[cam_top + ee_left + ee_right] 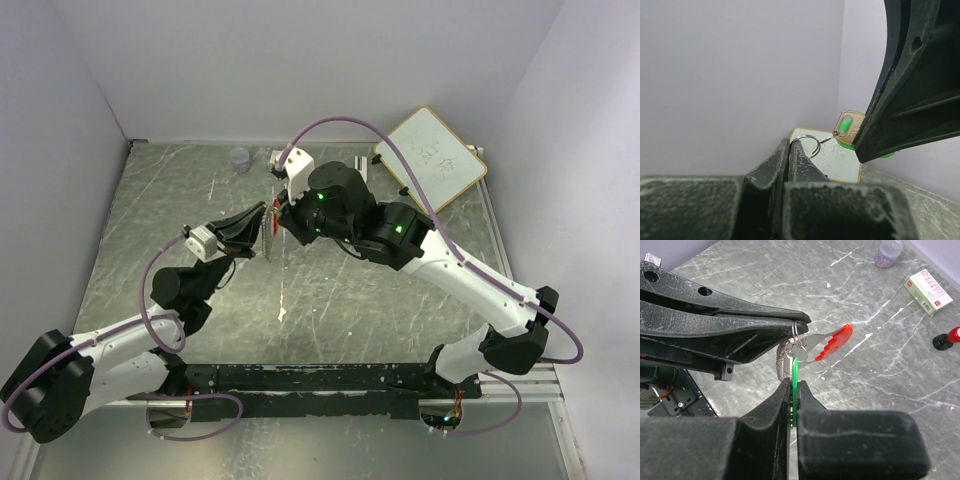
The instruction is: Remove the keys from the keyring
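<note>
Over grey table [890, 390], red key [836, 341] clear from right wrist, perhaps glimpsed overhead.

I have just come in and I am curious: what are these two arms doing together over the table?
The arms share one small bundle, lifted above the table. The left pincer is shut on the keyring. The right pincer is shut on the green key, which is attached to that ring. The red key hangs from the ring too. No key is off yet.
</note>
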Robot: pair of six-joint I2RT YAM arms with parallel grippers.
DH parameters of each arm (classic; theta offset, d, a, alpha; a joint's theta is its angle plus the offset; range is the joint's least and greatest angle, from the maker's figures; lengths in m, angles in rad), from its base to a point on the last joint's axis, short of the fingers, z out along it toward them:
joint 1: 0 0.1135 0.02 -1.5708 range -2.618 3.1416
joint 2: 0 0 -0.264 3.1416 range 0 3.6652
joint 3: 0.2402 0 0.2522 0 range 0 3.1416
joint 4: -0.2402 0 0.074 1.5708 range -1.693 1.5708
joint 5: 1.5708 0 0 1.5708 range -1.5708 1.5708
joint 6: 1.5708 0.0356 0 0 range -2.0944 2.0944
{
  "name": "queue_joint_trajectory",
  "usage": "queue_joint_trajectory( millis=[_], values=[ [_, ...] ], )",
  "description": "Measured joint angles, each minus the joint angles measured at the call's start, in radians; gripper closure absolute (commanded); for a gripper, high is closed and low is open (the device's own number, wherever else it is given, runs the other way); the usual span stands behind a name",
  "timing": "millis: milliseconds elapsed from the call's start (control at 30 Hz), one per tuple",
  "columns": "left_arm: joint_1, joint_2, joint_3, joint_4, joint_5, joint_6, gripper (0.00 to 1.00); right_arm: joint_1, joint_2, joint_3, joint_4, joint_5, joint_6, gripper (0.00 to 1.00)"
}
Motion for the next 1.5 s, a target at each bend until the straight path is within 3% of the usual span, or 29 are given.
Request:
queue_joint_trajectory(
  millis=[1000, 1500],
  values=[
    [0.034, -0.004, 0.041, -0.113, 0.201, -0.008, 0.93, 0.002, 0.0, 0.032, -0.069, 0.024, -0.048, 1.0],
    [0.034, -0.071, -0.001, -0.021, 0.195, -0.154, 0.93, 0.011, -0.163, -0.214, 0.126, -0.032, 0.002, 1.0]
  ],
)
